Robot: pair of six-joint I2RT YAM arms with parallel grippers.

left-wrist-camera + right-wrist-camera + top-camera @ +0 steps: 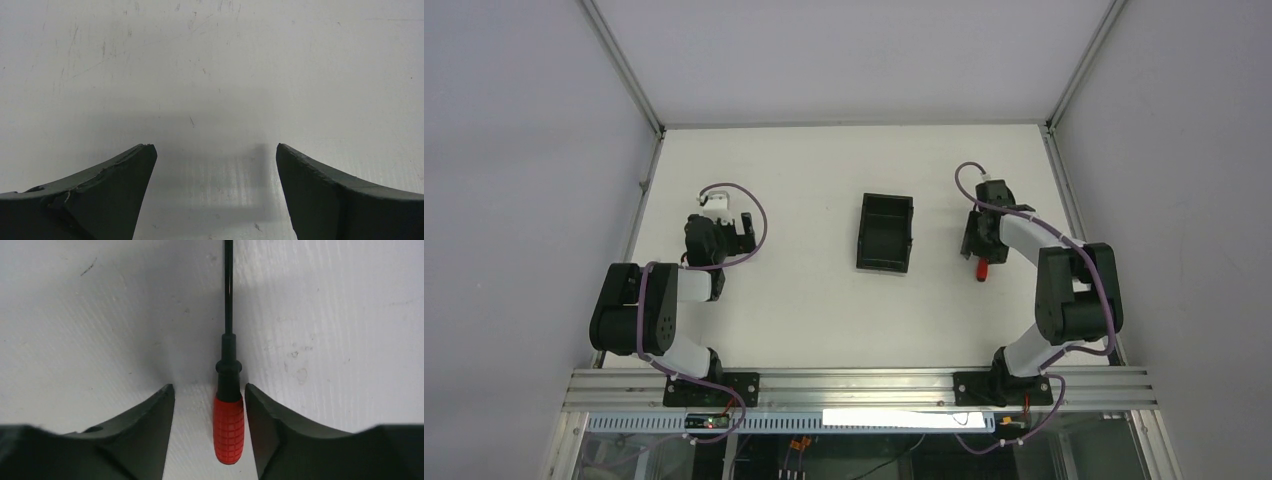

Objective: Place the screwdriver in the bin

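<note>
Right tool (209, 387) straddles the screwdriver (229, 427) handle on the table (350, 315), jaws narrow, gap at one side; left tool (214, 145) stands wide.

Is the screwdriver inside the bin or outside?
Outside. The screwdriver lies on the table between the fingers of the right gripper, apart from the bin.

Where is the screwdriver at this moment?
In the top view the screwdriver lies on the table, right of the bin, between the open fingers of the right gripper.
</note>
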